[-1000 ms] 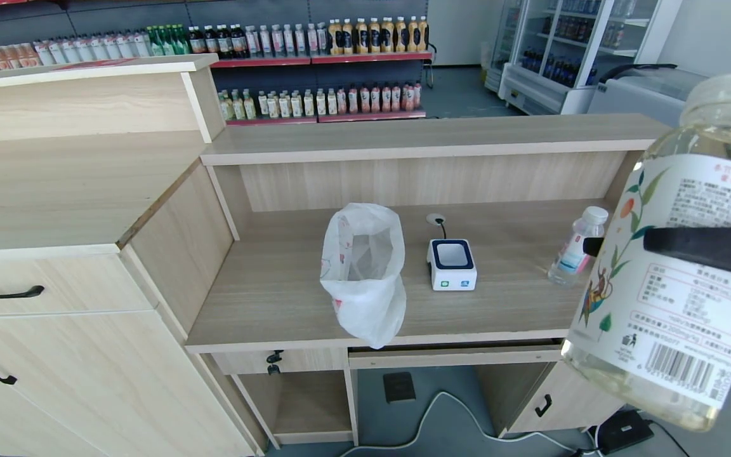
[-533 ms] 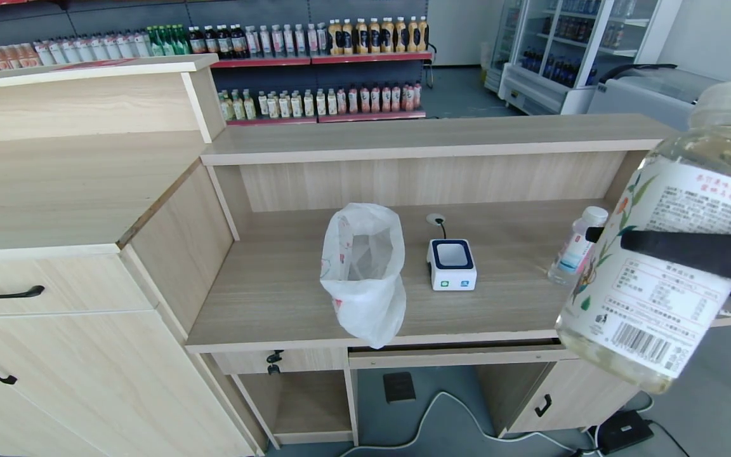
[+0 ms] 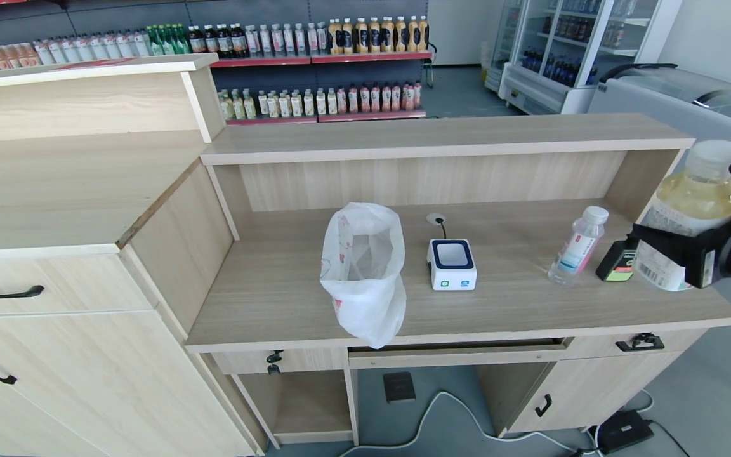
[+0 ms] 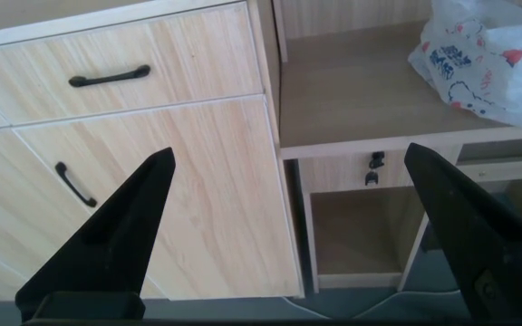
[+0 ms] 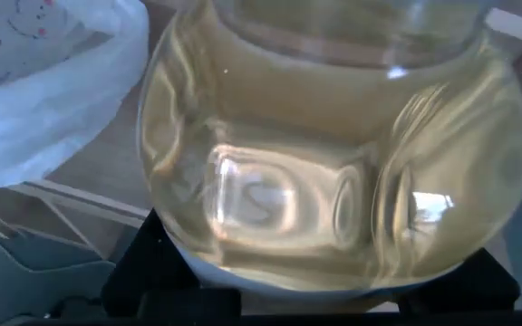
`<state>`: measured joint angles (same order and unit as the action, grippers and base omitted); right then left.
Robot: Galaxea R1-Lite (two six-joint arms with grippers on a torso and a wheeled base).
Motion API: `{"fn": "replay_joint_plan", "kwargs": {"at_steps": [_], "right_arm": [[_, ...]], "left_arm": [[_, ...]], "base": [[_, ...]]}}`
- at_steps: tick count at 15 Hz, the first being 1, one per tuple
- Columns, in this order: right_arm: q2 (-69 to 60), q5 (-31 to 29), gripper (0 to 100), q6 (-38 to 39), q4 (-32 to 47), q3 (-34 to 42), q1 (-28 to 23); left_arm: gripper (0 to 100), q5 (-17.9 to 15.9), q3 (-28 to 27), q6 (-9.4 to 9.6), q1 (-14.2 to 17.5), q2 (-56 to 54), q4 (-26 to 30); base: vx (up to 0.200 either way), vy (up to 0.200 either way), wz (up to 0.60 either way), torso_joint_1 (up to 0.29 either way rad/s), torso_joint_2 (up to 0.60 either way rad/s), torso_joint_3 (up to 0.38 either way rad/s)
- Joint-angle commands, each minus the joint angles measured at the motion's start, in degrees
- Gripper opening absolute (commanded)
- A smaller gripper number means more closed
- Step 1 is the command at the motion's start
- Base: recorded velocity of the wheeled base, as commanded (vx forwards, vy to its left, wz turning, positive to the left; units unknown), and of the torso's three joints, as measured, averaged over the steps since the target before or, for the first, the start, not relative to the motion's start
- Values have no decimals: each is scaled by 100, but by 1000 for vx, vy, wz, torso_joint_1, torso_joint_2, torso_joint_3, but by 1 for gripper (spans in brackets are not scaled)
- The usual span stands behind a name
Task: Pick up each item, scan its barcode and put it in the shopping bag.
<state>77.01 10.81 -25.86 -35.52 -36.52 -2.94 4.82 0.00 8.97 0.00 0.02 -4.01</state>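
Your right hand (image 3: 673,252) pinches the big bottle of yellow drink (image 3: 695,197) around its label, at the right end of the tabletop (image 3: 511,304). The bottle is nearly upright, and you can't tell if its bottom touches the wood. Just beside it is a small dark thing (image 3: 616,263), maybe a little bottle. Next comes a clear small bottle (image 3: 578,247) with a white cap. The scanner (image 3: 452,263) sits in the middle, with the open shopping bag (image 3: 362,270) near it on the left. Your left hand (image 4: 288,154) hangs spread wide in front of the cupboard (image 4: 198,181).
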Motion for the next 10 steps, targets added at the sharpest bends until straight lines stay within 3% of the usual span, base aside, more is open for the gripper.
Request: {"fn": "replay_joint_plan", "kwargs": {"at_steps": [1, 6, 9, 10], "right_arm": [[253, -115, 0, -710, -359, 207, -348], [543, -97, 0, -2310, -1422, 427, -884], [658, -132, 0, -2697, -1879, 383, -1095], [807, -150, 0, -2846, -2073, 392, -1271]], "left_arm": [[100, 2, 0, -1, 0, -2, -3], [100, 2, 0, -1, 0, -2, -3], [100, 2, 0, -1, 0, -2, -3], [100, 2, 0, -1, 0, -2, -3]], "base": [[0, 0, 0, 0, 0, 0], [0, 0, 0, 0, 0, 0], [0, 0, 0, 0, 0, 0], [0, 0, 600, -2, 7, -2]]}}
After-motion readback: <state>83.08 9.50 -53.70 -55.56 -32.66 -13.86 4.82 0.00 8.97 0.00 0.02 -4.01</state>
